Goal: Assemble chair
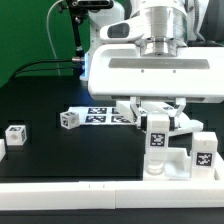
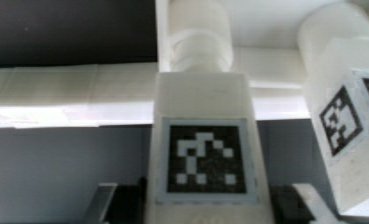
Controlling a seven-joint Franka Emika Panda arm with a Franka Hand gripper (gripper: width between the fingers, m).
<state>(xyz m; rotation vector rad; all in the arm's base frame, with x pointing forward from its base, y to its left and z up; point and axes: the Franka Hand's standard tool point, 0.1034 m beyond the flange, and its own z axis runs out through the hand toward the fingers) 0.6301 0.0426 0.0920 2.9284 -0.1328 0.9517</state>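
Observation:
A white upright chair bar (image 1: 158, 138) with a black-and-white tag stands on a white chair block (image 1: 170, 165) at the exterior view's right. My gripper (image 1: 158, 120) hangs right over it, closed on it, one finger on each side. In the wrist view the tagged bar (image 2: 206, 150) sits between my fingers (image 2: 104, 200), which have closed on it. Another tagged chair part (image 1: 203, 155) stands just to the right, also in the wrist view (image 2: 350, 115). Two small tagged blocks (image 1: 15, 133) (image 1: 68, 119) lie to the left.
The marker board (image 1: 100, 113) lies flat behind the parts. A long plain white border rail (image 1: 90, 195) runs along the front. A green wall and cables are at the back left.

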